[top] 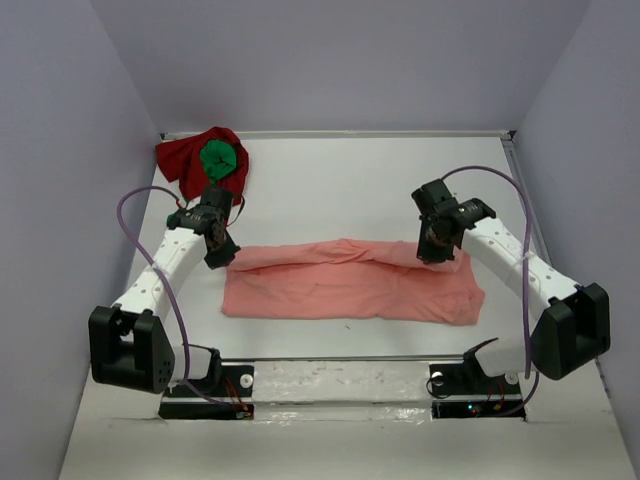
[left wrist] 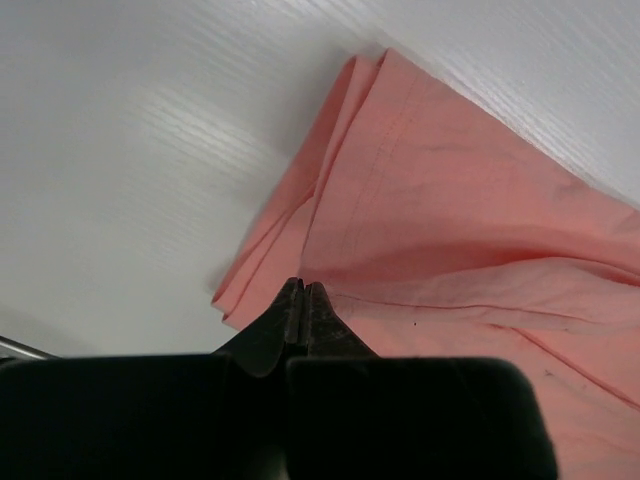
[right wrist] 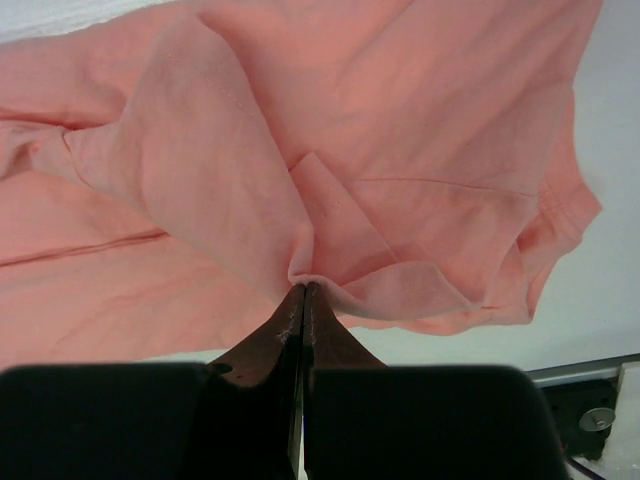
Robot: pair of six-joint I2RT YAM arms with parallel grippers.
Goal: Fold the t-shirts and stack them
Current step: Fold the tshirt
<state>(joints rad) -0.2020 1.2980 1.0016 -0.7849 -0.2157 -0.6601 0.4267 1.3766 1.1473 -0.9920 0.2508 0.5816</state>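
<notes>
Pink shirt (top: 350, 292) mid-fold.
Its 12 o'clock edge is pinched in closed left fingers (left wrist: 288, 322) and right fingers (right wrist: 286, 332); an even draw toward 6 o'clock is needed.

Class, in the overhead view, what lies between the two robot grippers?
The large salmon-pink cloth t-shirt, folded into a long band, stretches from the left gripper to the right gripper; the top external view shows it.

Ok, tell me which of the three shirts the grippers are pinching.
The pink shirt, spread across the table: the left gripper and right gripper pinch its far edge. The red shirt and green shirt sit bunched in the far left corner, untouched.
</notes>
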